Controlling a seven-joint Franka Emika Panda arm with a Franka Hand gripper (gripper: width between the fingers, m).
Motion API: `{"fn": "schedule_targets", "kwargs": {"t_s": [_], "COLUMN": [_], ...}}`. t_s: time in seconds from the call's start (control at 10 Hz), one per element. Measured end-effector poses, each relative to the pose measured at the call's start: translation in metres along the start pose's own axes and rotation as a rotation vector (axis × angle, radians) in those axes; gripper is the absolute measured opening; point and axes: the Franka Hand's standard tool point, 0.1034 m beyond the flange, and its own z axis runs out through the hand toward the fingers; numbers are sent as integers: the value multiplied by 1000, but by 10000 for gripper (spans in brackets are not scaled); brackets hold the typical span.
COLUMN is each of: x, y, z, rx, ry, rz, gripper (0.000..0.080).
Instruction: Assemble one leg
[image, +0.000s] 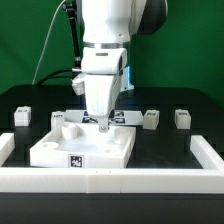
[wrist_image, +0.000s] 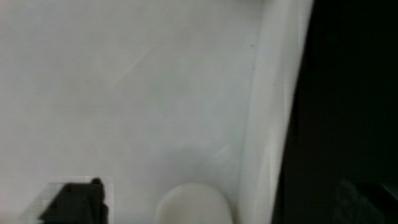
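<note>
Exterior view first: the arm (image: 108, 40) comes down from above. Its hand (image: 103, 122) is right at the top of the big white panel (image: 85, 148), near the panel's back edge. The panel lies flat on the black surface (image: 170, 140). A low white wall (image: 110, 181) runs along the front.

The small white blocks are the legs. One leg (image: 24, 116) lies on the surface at the exterior view's left, well apart from the hand. Another leg (image: 150, 118) lies just past the panel at the exterior view's right. A third leg (image: 182, 117) lies further out that way. None of these three touches the hand, and none stands in the panel.

Between the fingertips there is nothing. The hand is wide open and holding nothing.

The wrist view does not help much. It shows the panel (wrist_image: 143, 100) very close, with the dark surface (wrist_image: 356, 110) past its edge. A round pale shape (wrist_image: 192, 200) and a dark bit (wrist_image: 75, 202) sit at the picture's rim. I cannot tell what they are.

My guess is that the job is not far along. I see no leg that is clearly fixed in the panel. What is left is to get one leg into a corner hole and make it sit tight.
</note>
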Motion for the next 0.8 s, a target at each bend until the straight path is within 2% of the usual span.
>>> {"fn": "schedule_targets", "kwargs": {"t_s": [0.2,0.5,0.7,0.8], "x": [-7,-6,-6,-6], "y": [-8,-8,-8,-8], "z": [17,20,20,20], "rx": [21,20,21,21], "ry": [4,7,7,7], "rz": [19,20,21,21], "gripper": [650,623,259,259]}}
